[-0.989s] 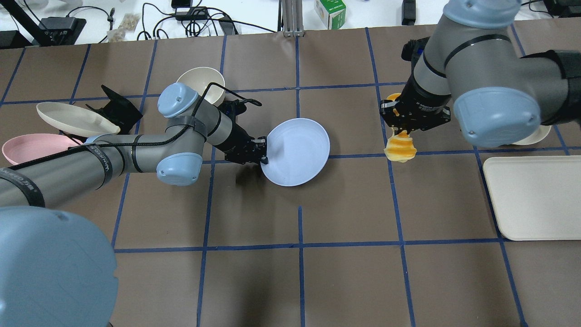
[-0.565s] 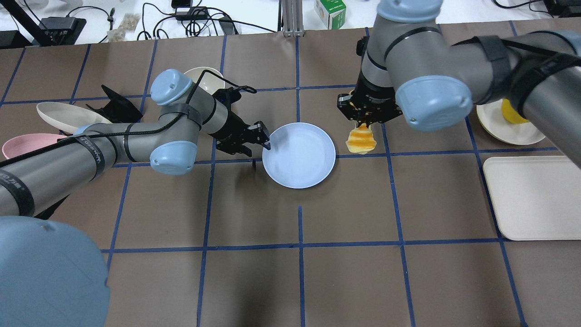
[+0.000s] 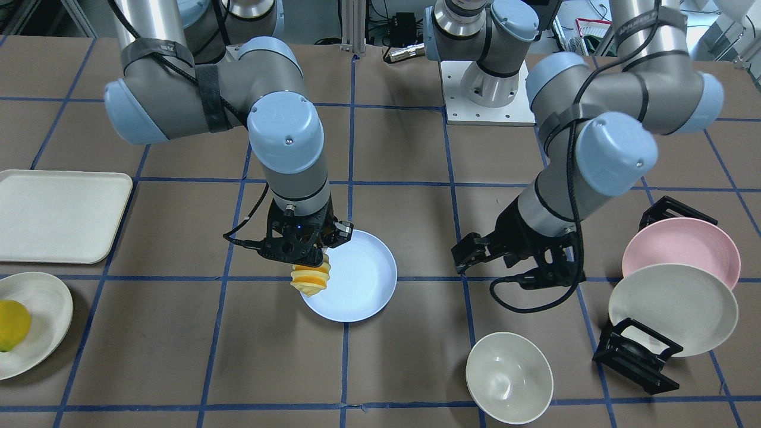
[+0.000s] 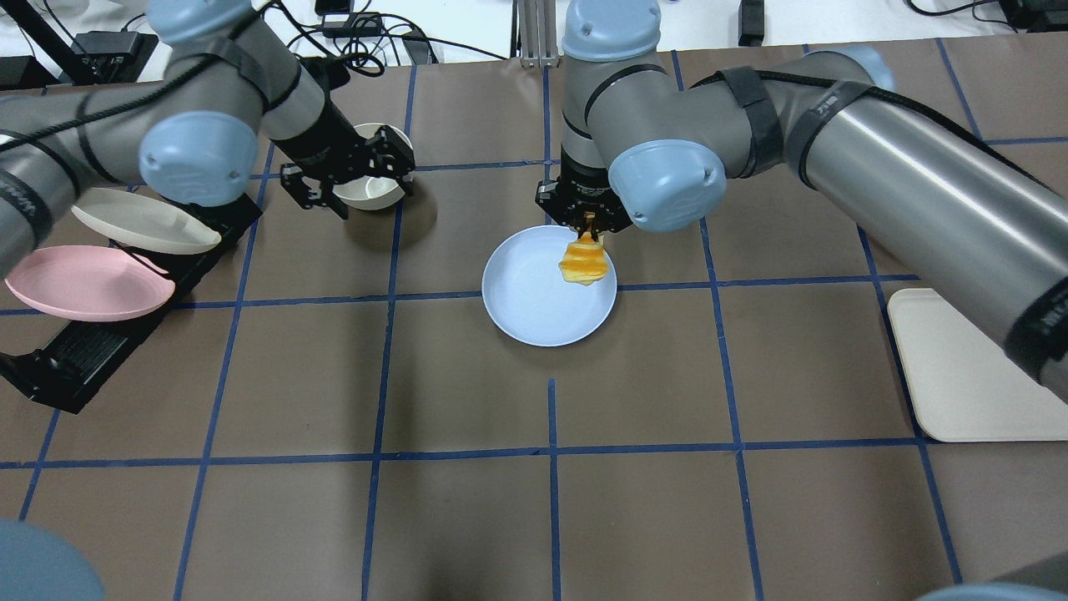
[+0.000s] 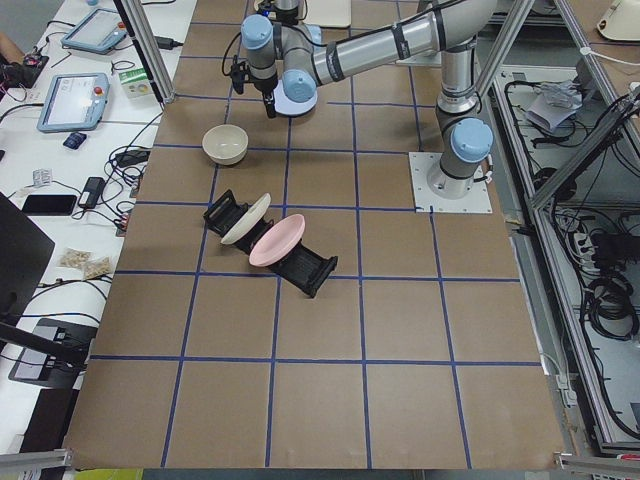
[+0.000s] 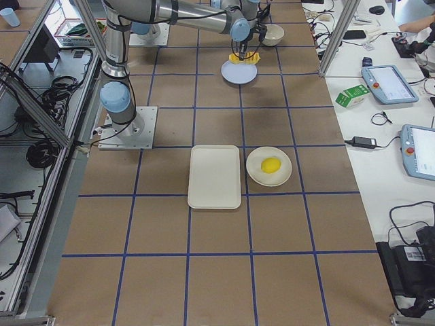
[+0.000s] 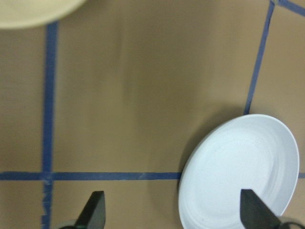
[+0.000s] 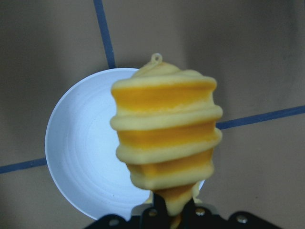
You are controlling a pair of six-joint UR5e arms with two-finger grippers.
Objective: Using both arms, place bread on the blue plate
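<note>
— Where's the bread (image 4: 584, 260)?
— Hanging by one end from the right pincer (image 4: 588, 227), which is clamped on it, above the edge of the blue plate (image 4: 530, 313).
— And the left pincer (image 4: 355, 185)?
— Spread wide, empty, well apart from the plate on the surface (image 4: 467, 517).

Nothing legible anywhere. White lettering runs along the black strap (image 4: 824, 107) on the right arm (image 4: 918, 175), too small to make out. Over in the right-side view, a green-and-white carton (image 6: 351, 97) carries print, just a blur. The teach pendant (image 6: 388, 82) beside it shows a lit screen, no characters readable. No numbers, no signs.
</note>
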